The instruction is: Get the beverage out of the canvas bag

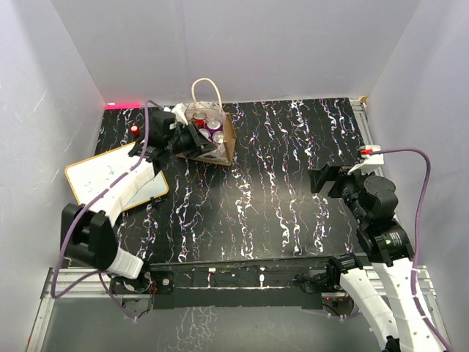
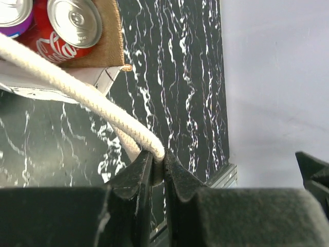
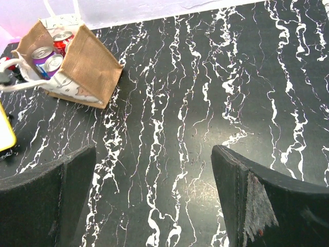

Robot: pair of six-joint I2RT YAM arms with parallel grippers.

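The tan canvas bag (image 1: 223, 141) stands at the back left of the black marbled table, with a cream handle (image 1: 207, 86) looped up behind it. Red and purple beverage cans (image 1: 207, 125) show in its open top. My left gripper (image 1: 192, 141) is at the bag's left side, shut on the other cream rope handle (image 2: 110, 116). In the left wrist view a red can (image 2: 72, 28) and a purple can (image 2: 14, 15) sit inside the bag. My right gripper (image 1: 322, 178) is open and empty over the table's right half, far from the bag (image 3: 85, 69).
An orange-rimmed whiteboard (image 1: 99, 176) lies at the left under my left arm. A small red object (image 1: 135, 130) sits by the back left wall. White walls enclose the table on three sides. A metal rail (image 1: 242, 277) runs along the near edge.
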